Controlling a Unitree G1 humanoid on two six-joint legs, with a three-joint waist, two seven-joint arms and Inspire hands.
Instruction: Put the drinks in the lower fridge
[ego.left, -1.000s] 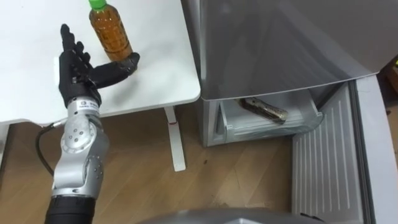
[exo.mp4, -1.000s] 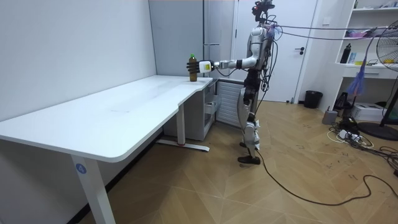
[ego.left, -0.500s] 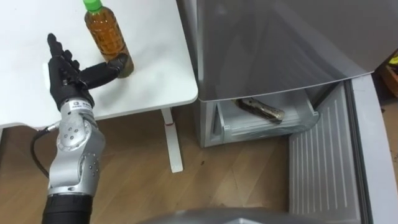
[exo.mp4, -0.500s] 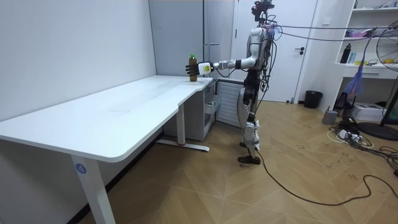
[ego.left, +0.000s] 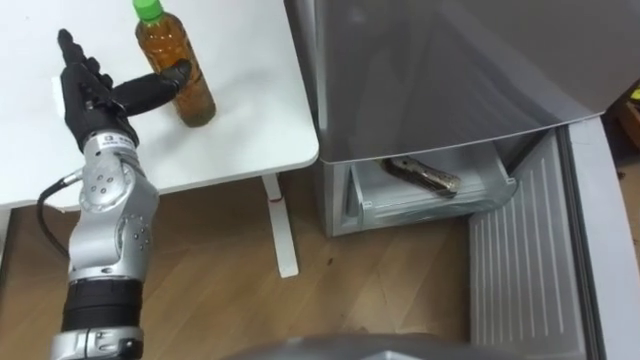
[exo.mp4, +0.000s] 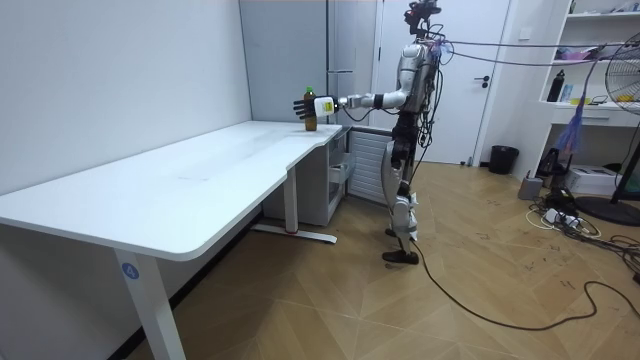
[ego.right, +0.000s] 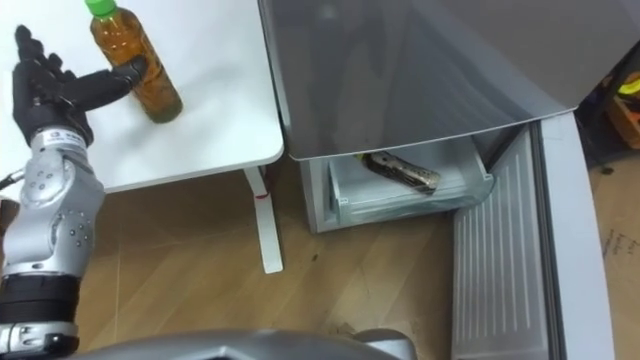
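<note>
A tea bottle (ego.left: 178, 66) with a green cap stands upright on the white table (ego.left: 250, 120), near its right edge. My left hand (ego.left: 84, 96) is just left of the bottle, open with straight fingers pointing away from me. Its thumb reaches out and touches the bottle's middle. In the right eye view the bottle (ego.right: 137, 62) and the left hand (ego.right: 42, 88) stand the same way. The grey fridge (ego.left: 450, 70) is on the right, and its lower drawer (ego.left: 370, 205) is pulled out. A dark bottle (ego.left: 425, 177) lies in that drawer.
The lower fridge door (ego.left: 520, 280) hangs open to the right over the wooden floor. A white table leg (ego.left: 280, 225) stands between the table and the fridge. In the room view I stand at the long table's (exo.mp4: 200, 180) far end, beside the fridge, left arm stretched out.
My left hand has risen and moved further over the table. Its thumb went from the bottle's base to its middle. The bottle has stayed upright in place.
</note>
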